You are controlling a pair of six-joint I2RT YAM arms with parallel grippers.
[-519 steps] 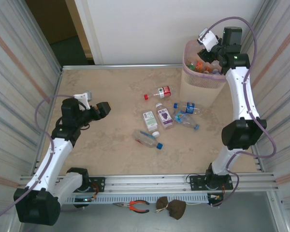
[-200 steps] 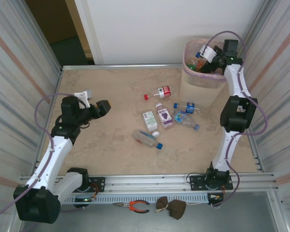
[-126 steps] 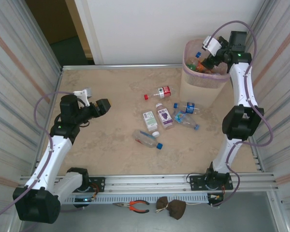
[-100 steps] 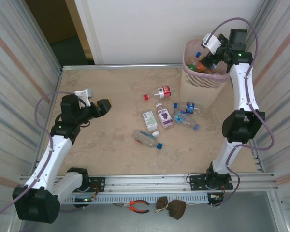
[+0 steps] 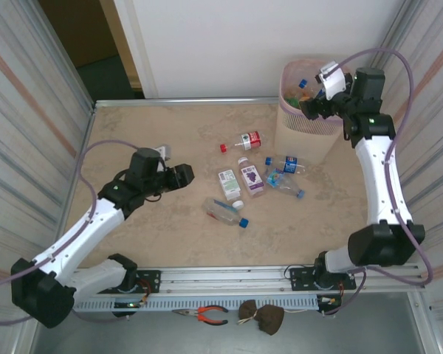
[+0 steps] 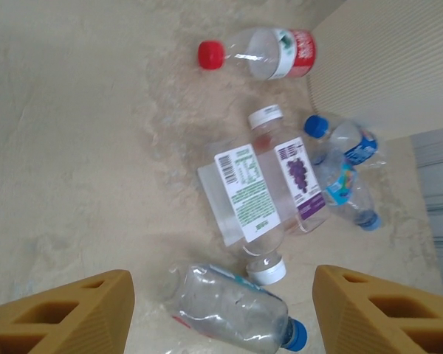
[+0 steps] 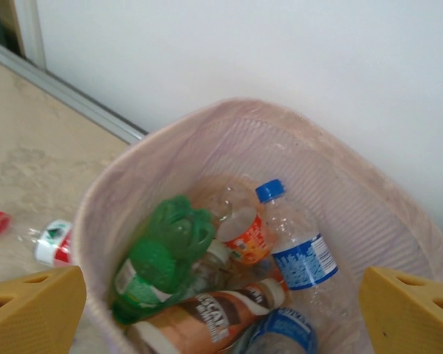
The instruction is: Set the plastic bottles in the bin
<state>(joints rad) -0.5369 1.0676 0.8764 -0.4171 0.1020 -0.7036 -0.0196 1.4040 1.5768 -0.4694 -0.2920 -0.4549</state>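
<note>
- Six plastic bottles (image 5: 249, 175) down on the surface (image 5: 155, 125): one red-capped bottle (image 6: 262, 53), two white-capped, that's the grape-label bottle (image 6: 295, 177) and the green-label bottle (image 6: 247, 195), plus three blue-capped bottles (image 6: 232, 313).
- One bin (image 7: 340, 184), and at least five more bottles piled inside; deeper ones are hard to count.
- One pair of pliers (image 5: 207, 316).
- Two in all: left end effector (image 5: 184, 175), right end effector (image 5: 308, 110).
</note>
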